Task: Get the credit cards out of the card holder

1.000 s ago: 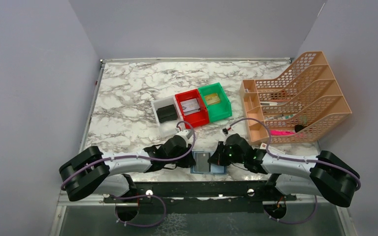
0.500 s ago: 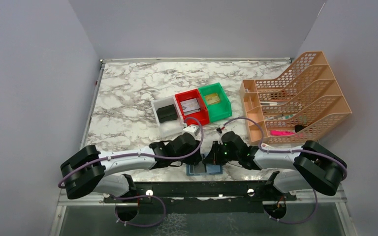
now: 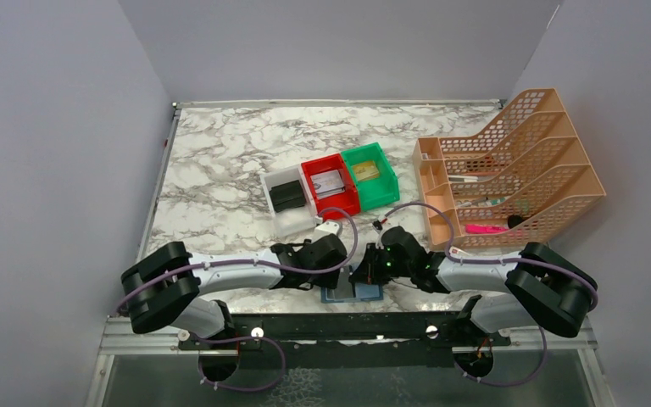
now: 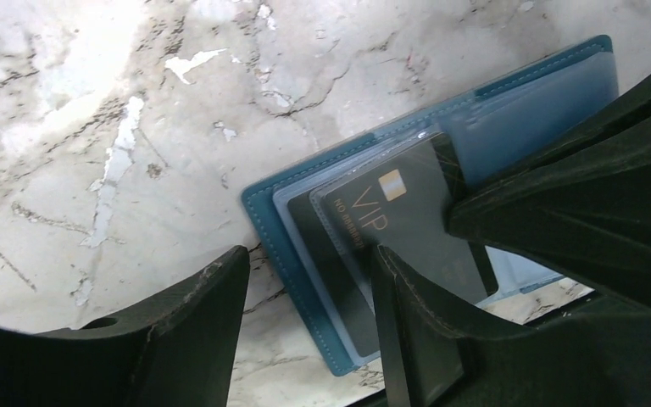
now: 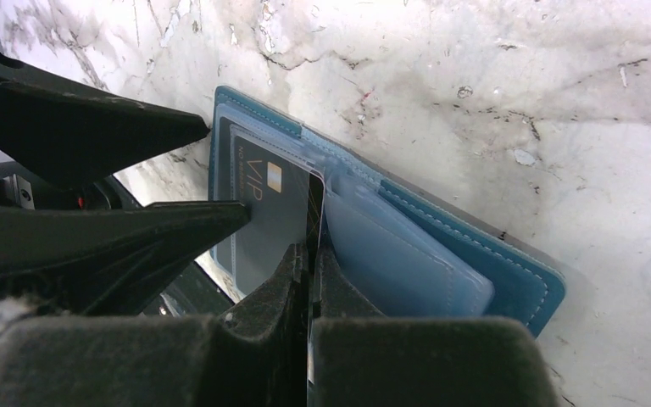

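Observation:
The teal-blue card holder (image 3: 353, 290) lies open at the table's near edge, also in the left wrist view (image 4: 264, 222) and the right wrist view (image 5: 509, 270). A black VIP card (image 4: 390, 222) sticks partly out of its left pocket. My right gripper (image 5: 311, 254) is shut on that card's edge (image 5: 264, 199) and shows in the top view (image 3: 366, 271). My left gripper (image 4: 305, 326) is open, also seen from above (image 3: 339, 264). One of its fingers (image 4: 428, 339) lies over the card and the other (image 4: 182, 335) is over the table beside the holder's edge.
A white bin (image 3: 286, 197) with a black wallet, a red bin (image 3: 331, 186) and a green bin (image 3: 371, 175) stand mid-table. An orange file rack (image 3: 513, 170) stands at the right. The table's front edge and black rail (image 3: 347, 322) run just below the card holder.
My left arm is still at the card holder. My right gripper is still over it. The holder has shifted and turned slightly.

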